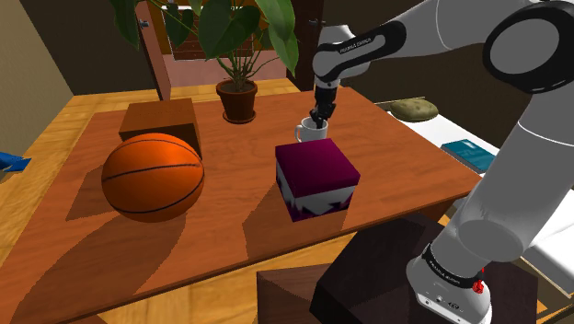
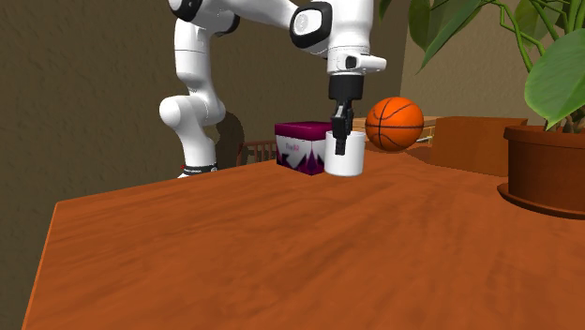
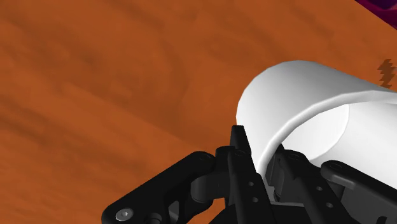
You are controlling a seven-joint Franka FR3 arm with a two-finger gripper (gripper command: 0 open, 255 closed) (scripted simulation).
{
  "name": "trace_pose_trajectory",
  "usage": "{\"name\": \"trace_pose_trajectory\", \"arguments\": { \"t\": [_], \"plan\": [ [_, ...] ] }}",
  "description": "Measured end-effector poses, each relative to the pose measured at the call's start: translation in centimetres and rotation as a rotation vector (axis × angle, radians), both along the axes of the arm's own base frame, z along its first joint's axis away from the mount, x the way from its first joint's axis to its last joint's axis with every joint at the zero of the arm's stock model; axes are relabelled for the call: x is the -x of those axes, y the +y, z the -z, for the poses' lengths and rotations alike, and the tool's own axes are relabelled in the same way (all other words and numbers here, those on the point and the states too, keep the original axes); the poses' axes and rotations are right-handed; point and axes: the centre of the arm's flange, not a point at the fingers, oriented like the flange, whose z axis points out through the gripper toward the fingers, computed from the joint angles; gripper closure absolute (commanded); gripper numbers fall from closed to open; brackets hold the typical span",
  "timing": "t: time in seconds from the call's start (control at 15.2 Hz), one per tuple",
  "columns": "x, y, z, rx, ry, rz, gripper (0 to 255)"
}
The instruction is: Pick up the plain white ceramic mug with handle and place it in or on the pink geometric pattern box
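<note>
1. Now, the white mug (image 1: 311, 132) (image 2: 344, 155) (image 3: 318, 108) stands upright near the middle of the desk (image 1: 230, 225) (image 2: 234, 253) (image 3: 95, 76). Its small handle pokes toward the shoulder view's left. Whether its base rests on the wood or sits a hair above it, I cannot tell.
2. And the pincer (image 1: 317, 120) (image 2: 341, 127) (image 3: 257, 149) comes straight down from above and is clenched on the mug's rim. The wrist view has one black finger pressed to the outer wall and the other tucked inside the cup.
3. Just beside the mug sits the patterned box (image 1: 315, 175) (image 2: 300, 145) (image 3: 382, 5), with a deep pink top and white and purple shapes on its sides. It is on the near side in the shoulder view. Its lid looks closed and flat, about level with the mug's rim.
4. Behind the mug in the shoulder view is a potted plant (image 1: 237, 99) (image 2: 548, 169), set apart from it. Its long green leaves spread up near the arm's (image 1: 368, 46) wrist.
5. Over on the shoulder view's left is a basketball (image 1: 153, 176) (image 2: 395, 124), well apart from the mug and box. A brown block (image 1: 161, 120) (image 2: 469, 141) lies right behind it.
6. Between mug and box, no other object stands on the wood.
</note>
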Motion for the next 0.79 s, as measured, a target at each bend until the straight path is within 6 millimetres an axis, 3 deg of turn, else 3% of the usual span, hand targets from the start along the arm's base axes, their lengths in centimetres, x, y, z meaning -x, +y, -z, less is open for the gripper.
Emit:
{"name": "trace_pose_trajectory", "arguments": {
  "t": [0.79],
  "plan": [
    [0.1, 0.0, -6.4, 0.0, 0.0, 0.0, 255]
  ]
}}
